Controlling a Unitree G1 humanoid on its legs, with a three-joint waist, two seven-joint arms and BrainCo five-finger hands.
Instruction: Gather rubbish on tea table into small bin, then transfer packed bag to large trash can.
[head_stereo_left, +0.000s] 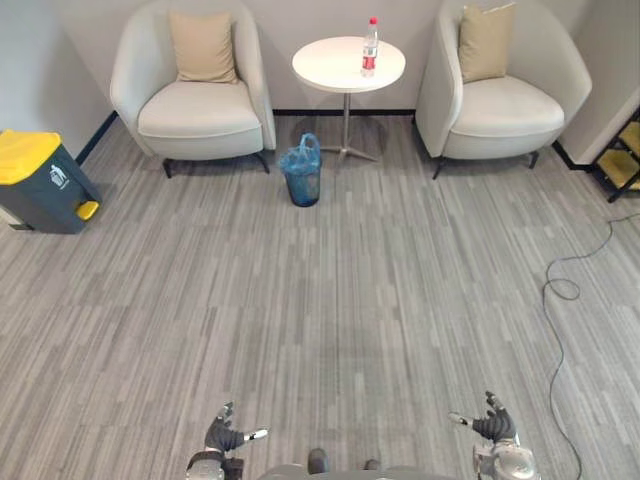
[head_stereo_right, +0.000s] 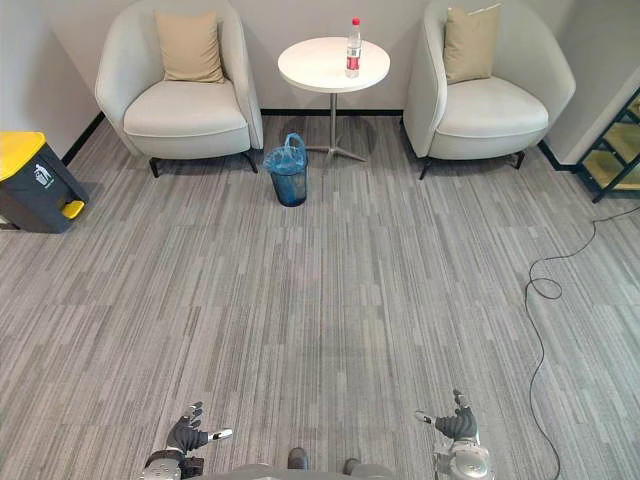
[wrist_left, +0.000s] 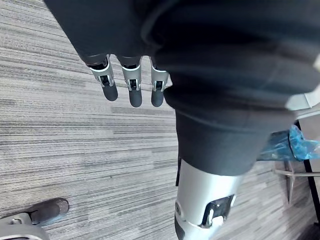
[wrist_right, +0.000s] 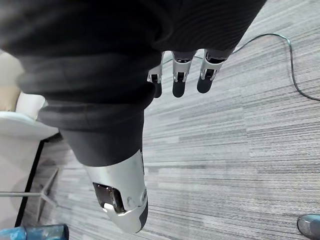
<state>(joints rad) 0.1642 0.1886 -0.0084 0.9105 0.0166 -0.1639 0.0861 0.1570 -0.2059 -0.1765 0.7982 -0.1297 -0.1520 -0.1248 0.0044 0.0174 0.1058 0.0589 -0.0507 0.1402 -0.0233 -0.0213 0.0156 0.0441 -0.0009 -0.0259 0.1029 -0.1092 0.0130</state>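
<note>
A clear plastic bottle (head_stereo_left: 370, 48) with a red cap stands on the round white tea table (head_stereo_left: 335, 65) between two armchairs at the far side. A small bin (head_stereo_left: 302, 172) lined with a blue bag sits on the carpet in front of the table, to its left. A dark grey trash can (head_stereo_left: 35, 182) with a yellow lid stands at the far left by the wall. My left hand (head_stereo_left: 225, 435) and right hand (head_stereo_left: 490, 425) hang low at the near edge, far from the table, fingers relaxed and straight, holding nothing.
Two cream armchairs (head_stereo_left: 195, 95) (head_stereo_left: 500, 95) with tan cushions flank the table. A wooden shelf (head_stereo_left: 625, 160) stands at the far right. Wide grey carpet (head_stereo_left: 320, 300) lies between me and the table.
</note>
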